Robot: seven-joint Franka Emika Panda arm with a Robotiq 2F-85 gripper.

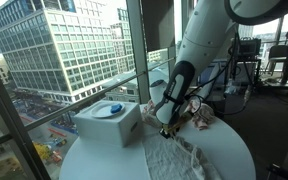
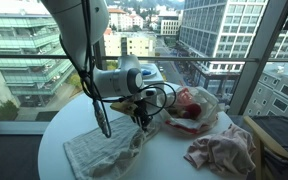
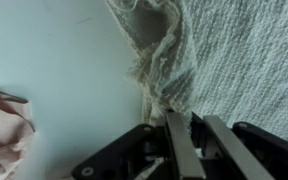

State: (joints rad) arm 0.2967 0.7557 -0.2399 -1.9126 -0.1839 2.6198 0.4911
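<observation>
Arm (image 2: 119, 80) bent fwd & down, fingers (image 3: 181, 150) pinch towel (image 3: 244, 60) edge.

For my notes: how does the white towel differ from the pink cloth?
Colour: the white towel is off-white, the pink cloth pale pink. Pose: the towel lies mostly flat, the pink cloth crumpled in a heap. State: the pincer pinches the towel's edge; the pink cloth lies apart, untouched. Both rest on the round table.

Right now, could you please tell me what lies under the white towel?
The round white table shows around the white towel, whose frayed edge the hand pinches. Anything beneath its folds is covered.
</observation>
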